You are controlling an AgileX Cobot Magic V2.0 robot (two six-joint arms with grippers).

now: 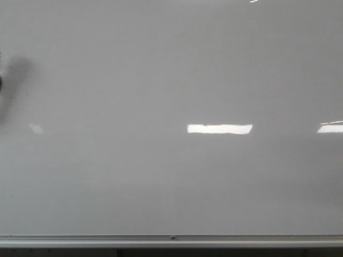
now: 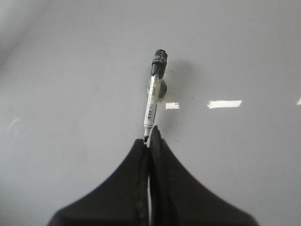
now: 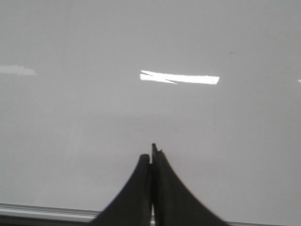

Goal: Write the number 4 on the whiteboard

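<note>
The whiteboard [image 1: 171, 176] is filling the front view, its silver rail [image 1: 171, 237] running along the bottom edge; no drawn stroke is showing on it, only bright light reflections [image 1: 220, 129]. A dark blurred shape is sitting at the left edge. The left end effector [image 2: 149, 140] is pressing its fingers together just beside a marker [image 2: 154, 96] lying against the board; whether it is gripping the marker cannot be told. The right end effector [image 3: 153, 157] is closed on nothing visible, near the rail.
</note>
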